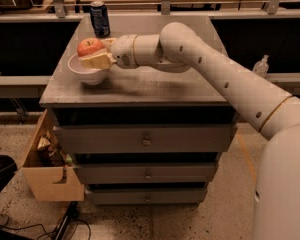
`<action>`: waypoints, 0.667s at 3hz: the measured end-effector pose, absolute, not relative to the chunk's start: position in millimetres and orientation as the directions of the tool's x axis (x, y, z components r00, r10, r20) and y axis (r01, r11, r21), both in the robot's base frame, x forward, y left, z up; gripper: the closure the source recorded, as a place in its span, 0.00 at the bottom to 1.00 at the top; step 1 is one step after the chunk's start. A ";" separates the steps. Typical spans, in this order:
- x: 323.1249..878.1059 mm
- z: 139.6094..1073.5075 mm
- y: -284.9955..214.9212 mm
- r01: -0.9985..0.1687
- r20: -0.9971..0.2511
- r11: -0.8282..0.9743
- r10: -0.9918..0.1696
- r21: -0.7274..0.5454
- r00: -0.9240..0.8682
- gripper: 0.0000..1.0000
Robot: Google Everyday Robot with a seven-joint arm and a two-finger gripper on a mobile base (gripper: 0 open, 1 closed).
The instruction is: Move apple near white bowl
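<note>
The red-orange apple (89, 47) is held in my gripper (94, 55), whose cream fingers (97, 61) close around it from the right. The apple hangs over the rim of the white bowl (86, 71), which stands on the left part of the grey cabinet top (150, 84). My white arm reaches in from the lower right across the top. Whether the apple touches the bowl's rim I cannot tell.
A dark blue drink can (100, 18) stands at the back left of the cabinet top, just behind the apple. The cabinet has drawers (146, 140) below. An open cardboard box (50, 164) stands on the floor at its lower left. A clear bottle (260, 65) stands at the right.
</note>
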State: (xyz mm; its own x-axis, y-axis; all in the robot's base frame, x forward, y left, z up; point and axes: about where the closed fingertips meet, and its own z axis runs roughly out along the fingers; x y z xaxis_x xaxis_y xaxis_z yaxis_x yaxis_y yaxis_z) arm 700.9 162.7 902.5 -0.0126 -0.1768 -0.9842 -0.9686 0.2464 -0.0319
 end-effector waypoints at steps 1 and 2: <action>699.8 902.5 165.6 -0.970 -0.984 0.242 -0.176 -0.031 -0.012 0.82; 698.7 902.2 168.4 -0.971 -0.984 0.237 -0.176 -0.031 -0.012 0.59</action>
